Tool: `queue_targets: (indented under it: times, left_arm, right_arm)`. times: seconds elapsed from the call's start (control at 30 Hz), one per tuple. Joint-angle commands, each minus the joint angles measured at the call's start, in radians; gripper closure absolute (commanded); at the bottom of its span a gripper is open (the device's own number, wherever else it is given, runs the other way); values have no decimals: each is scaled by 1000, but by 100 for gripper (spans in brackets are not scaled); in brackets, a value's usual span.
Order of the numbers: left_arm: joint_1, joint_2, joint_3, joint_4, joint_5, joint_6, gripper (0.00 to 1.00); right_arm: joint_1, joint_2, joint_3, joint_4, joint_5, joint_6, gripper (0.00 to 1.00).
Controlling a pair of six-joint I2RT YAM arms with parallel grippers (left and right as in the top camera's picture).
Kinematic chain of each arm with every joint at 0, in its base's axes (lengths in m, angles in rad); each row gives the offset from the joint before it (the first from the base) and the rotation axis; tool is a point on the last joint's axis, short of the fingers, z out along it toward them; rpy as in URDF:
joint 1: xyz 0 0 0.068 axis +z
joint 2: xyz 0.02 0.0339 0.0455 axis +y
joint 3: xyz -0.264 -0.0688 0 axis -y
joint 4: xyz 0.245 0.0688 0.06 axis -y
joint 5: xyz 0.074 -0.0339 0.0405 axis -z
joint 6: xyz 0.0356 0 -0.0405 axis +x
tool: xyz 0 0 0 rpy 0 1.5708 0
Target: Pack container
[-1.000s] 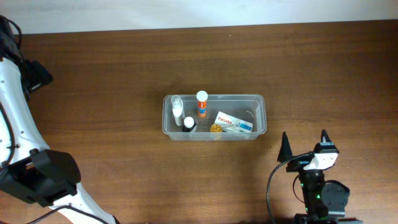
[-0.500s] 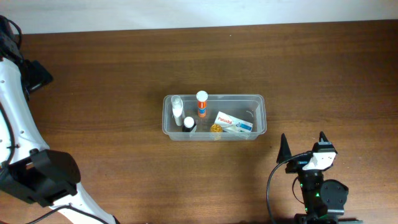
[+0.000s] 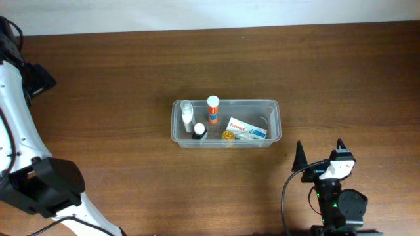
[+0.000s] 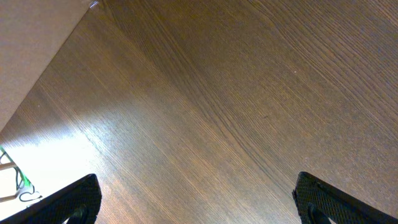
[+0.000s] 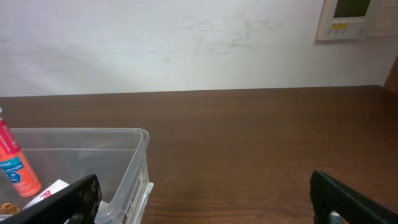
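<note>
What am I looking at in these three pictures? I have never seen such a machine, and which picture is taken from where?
These are two robot arms at a wooden table. One picture looks down from above; the other two come from a camera on each wrist, so the dark shapes in their lower corners are that arm's own fingers. On the table stands a clear container holding an orange tube, a white box and small bottles. The right gripper is near it, and its camera sees the container's corner. The left gripper looks mostly at the tabletop. Both are open and hold nothing.
</note>
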Motion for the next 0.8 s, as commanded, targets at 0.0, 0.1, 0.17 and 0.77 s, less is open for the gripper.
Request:
queue_targets:
  times: [0.0,0.1,0.17,0.77]
  left_arm:
    - [5,5,16,0,3,-3,1]
    - [5,5,16,0,3,-3,1]
    - [5,5,16,-1,3,-3,1]
    - [48,5,16,0,24,-3,1]
  right_arm:
    - [4,-1,-5,-8,6,7,2]
    - [4,-1,-5,-8,6,7,2]
    - [4,-1,-5,-8,6,7,2]
    - [4,-1,-5,-8,6,7,2]
